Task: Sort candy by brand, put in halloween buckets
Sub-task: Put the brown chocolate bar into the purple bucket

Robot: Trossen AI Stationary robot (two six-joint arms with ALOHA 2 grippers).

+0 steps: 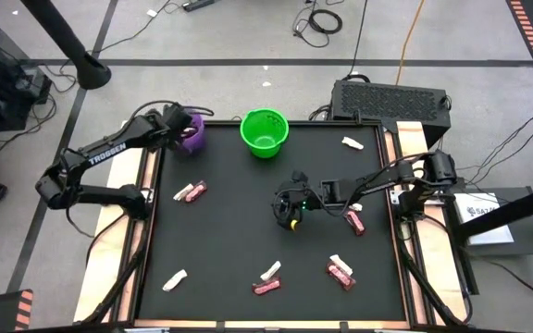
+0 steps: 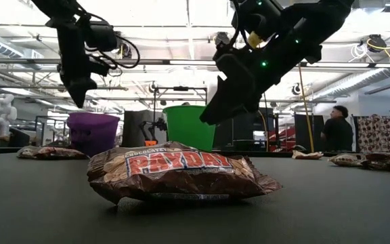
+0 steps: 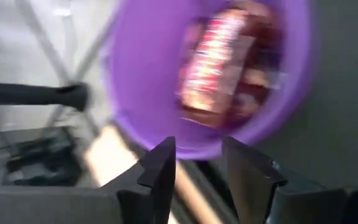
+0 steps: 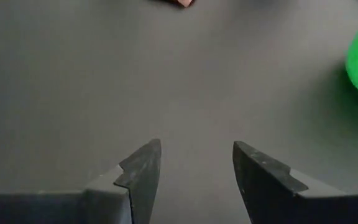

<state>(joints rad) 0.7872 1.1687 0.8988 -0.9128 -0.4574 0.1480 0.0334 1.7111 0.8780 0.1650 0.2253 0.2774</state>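
The left gripper (image 3: 194,163) hangs over the purple bucket (image 1: 191,137), jaws parted and empty; a red-wrapped bar (image 3: 219,62) lies inside, its print too blurred to read. The right gripper (image 4: 194,163) hovers open above the bare black table (image 1: 239,240), mid-table. In the low view, the nearest candy bar (image 2: 178,173) reads "CHOCOLATEY PAYDAY". The left arm (image 1: 105,153) reads "TROSSEN". The green bucket (image 1: 264,131) stands beside the purple one, and other candy lies scattered across the table.

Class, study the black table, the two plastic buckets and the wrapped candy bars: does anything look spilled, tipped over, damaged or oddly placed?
Nothing stands out. The round purple plastic bucket and the round bright green plastic bucket both stand upright at the black table's far edge. The pink-red wrapped bars and white-cream wrapped bars lie scattered, simply unsorted.
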